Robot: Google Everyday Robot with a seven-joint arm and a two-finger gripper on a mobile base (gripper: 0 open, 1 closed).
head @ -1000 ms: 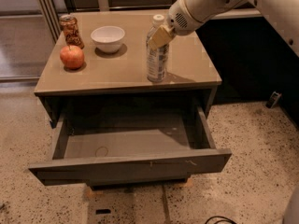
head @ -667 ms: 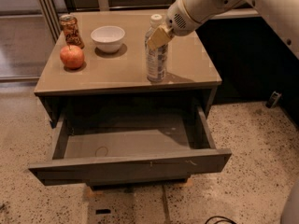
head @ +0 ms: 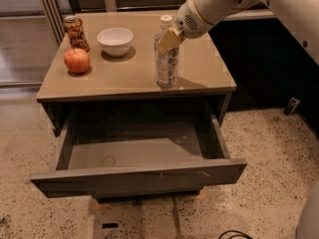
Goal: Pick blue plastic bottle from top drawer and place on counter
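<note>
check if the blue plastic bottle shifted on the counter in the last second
No. The blue plastic bottle stands at the same spot on the counter, right of the white bowl; the gripper is at its neck.

Single camera, high up front, looking steeply down over the wide grey top drawer (head: 139, 176) onto the glossy tan counter (head: 124, 78), fairly close. The cream-coloured gripper (head: 169, 38) sits at twelve o'clock in frame.

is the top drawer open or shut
Open: the top drawer is pulled far out, its floor in view. The claw is at the neck of the blue plastic bottle, above the counter.
</note>
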